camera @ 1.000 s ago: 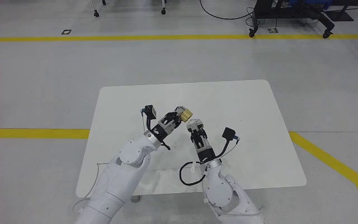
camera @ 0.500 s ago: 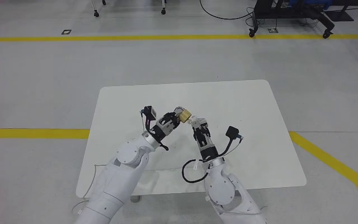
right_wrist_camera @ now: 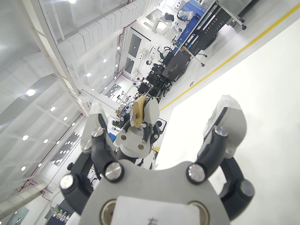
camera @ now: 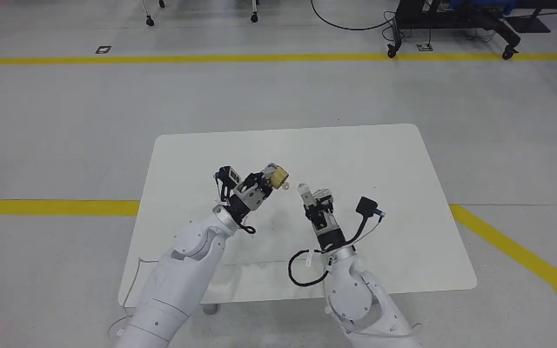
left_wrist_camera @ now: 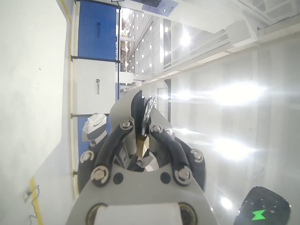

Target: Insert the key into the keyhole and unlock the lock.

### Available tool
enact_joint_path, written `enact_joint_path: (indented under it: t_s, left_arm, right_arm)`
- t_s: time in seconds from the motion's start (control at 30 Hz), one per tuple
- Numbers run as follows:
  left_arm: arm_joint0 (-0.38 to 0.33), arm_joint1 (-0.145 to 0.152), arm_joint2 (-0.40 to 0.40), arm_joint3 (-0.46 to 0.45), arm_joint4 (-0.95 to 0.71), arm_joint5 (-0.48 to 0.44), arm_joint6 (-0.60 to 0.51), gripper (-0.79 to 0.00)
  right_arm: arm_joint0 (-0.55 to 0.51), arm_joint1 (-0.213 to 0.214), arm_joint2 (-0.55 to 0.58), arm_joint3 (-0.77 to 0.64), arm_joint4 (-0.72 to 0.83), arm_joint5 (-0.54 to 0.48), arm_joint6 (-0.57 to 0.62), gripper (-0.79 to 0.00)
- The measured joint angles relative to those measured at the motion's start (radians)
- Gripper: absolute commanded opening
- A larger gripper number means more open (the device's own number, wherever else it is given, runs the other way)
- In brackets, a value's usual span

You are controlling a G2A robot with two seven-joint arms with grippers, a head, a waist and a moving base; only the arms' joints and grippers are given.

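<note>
Yellow floor tape (camera: pixel 70 207) flanks table (camera: pixel 392 165) beneath left hand (camera: pixel 271 179) pinching lock (camera: pixel 278 177).

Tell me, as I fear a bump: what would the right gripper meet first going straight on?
Probably the lock held by the left gripper, ahead between the right gripper's open jaws; depth unclear.

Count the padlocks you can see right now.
1. The brass padlock is clamped in the left gripper, held up above the white table and apart from the open right gripper. Nothing on the table could hide another.
</note>
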Motion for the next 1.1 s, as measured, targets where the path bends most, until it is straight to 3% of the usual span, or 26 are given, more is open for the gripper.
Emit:
enact_joint_path:
  t_s: [0.03, 0.07, 0.13, 0.37, 0.67, 0.83, 0.93, 1.1]
  left_arm:
    - [0.005, -0.001, 0.004, -0.008, 0.038, -0.02, 0.027, -0.785]
    - [0.01, -0.002, 0.01, -0.017, 0.075, -0.038, 0.051, -0.785]
    - [0.013, -0.003, 0.016, -0.023, 0.106, -0.046, 0.068, -0.785]
    - [0.012, -0.007, 0.026, -0.036, 0.146, -0.084, 0.076, -0.785]
    - [0.007, -0.012, 0.035, -0.018, 0.158, -0.107, 0.068, -0.785]
    - [0.004, -0.015, 0.038, -0.01, 0.169, -0.114, 0.067, -0.785]
    - [0.003, -0.016, 0.038, -0.006, 0.173, -0.112, 0.067, -0.785]
    - [0.004, -0.017, 0.036, -0.005, 0.177, -0.112, 0.065, -0.785]
  right_arm:
    - [-0.002, 0.001, 0.005, -0.007, 0.028, -0.004, 0.033, -0.237]
    - [-0.005, 0.002, 0.013, -0.015, 0.071, -0.009, 0.078, -0.397]
    - [-0.008, 0.004, 0.027, -0.027, 0.147, -0.005, 0.154, -0.44]
    - [0.006, 0.017, 0.116, -0.056, 0.428, 0.088, 0.458, -0.511]
    - [0.01, 0.029, 0.174, -0.061, 0.59, 0.133, 0.641, -0.536]
    - [0.018, 0.032, 0.188, -0.055, 0.642, 0.148, 0.687, -0.585]
    - [0.023, 0.033, 0.189, -0.05, 0.655, 0.157, 0.683, -0.714]
    - [0.036, 0.032, 0.19, -0.037, 0.693, 0.182, 0.674, -0.723]
